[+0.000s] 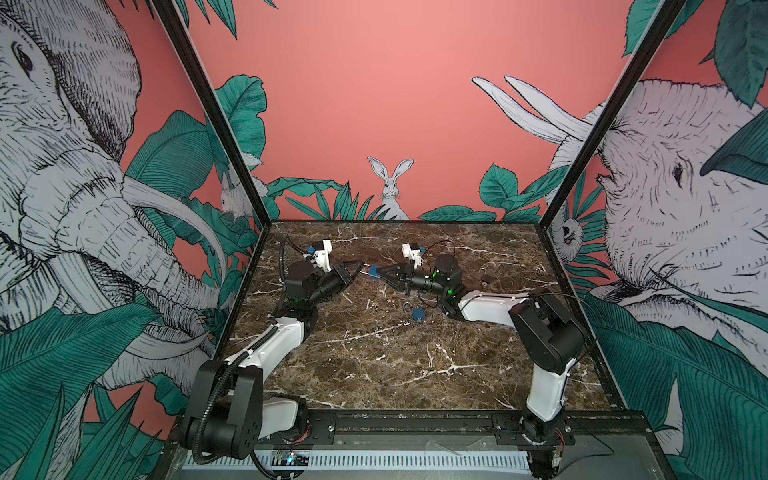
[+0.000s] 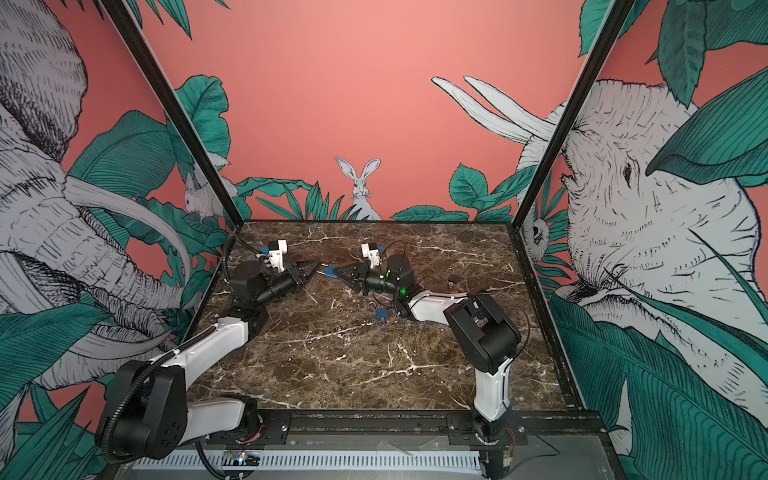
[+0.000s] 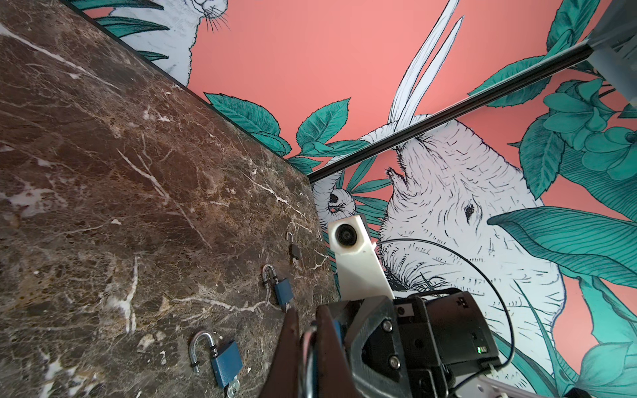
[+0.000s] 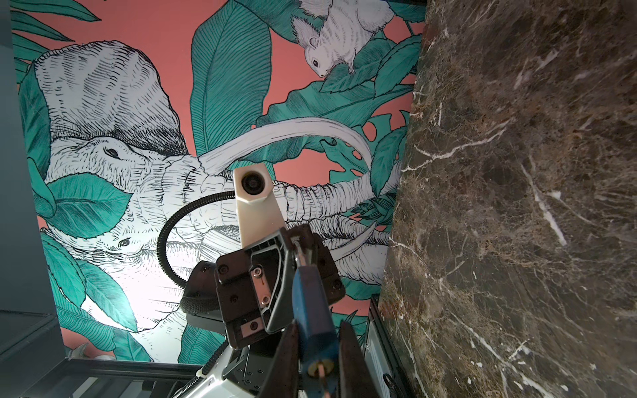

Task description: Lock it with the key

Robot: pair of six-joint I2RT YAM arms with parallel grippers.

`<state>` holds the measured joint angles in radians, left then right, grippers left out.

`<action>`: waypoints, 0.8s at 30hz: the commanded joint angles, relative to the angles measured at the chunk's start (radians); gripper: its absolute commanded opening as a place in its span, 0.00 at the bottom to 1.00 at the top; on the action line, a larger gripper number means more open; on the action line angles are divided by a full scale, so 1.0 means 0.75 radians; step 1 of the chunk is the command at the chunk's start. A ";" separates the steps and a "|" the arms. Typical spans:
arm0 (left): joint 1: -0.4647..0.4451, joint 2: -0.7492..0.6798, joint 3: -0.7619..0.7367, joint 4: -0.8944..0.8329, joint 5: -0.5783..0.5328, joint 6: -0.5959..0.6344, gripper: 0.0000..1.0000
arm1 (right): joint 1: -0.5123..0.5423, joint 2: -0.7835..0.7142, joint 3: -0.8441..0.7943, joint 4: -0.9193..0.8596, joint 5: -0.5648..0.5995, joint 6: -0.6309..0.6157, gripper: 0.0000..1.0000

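Above table (image 1: 374, 357) centre: blue padlock (image 1: 374, 272) clamped in right jaws; left jaws pinching its shackle (image 4: 299, 253).

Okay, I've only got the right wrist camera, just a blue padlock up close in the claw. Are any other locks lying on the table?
Observer: Yes, three. The left wrist view shows them on the marble table: a near blue padlock, a far blue padlock and a dark padlock.
Operator: Is any of them open?
Observer: The near blue padlock has its shackle swung out, and a key sticks from its base.
Operator: And the other two?
Observer: The far blue padlock lies apart from the near one, with the dark padlock beyond it. I can't tell whether either is shut.
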<state>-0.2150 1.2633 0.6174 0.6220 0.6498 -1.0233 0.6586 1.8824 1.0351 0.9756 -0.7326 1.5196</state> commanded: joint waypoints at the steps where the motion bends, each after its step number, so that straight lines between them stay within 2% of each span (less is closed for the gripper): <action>1: -0.028 -0.041 0.027 0.149 0.181 0.053 0.00 | -0.050 0.055 0.017 -0.069 0.213 0.003 0.00; 11: -0.065 0.028 0.052 0.140 0.199 0.056 0.00 | -0.038 0.061 0.059 0.039 0.172 -0.053 0.00; 19: -0.089 0.086 0.103 0.048 0.197 0.068 0.00 | -0.034 0.105 0.043 0.355 0.133 -0.062 0.00; 24: -0.106 0.107 0.112 0.044 0.210 0.052 0.00 | -0.035 0.128 0.056 0.408 0.112 -0.081 0.00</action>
<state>-0.2344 1.3529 0.6865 0.6628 0.6533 -1.0149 0.6353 1.9656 1.0428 1.2018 -0.7158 1.4891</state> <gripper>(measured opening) 0.065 0.146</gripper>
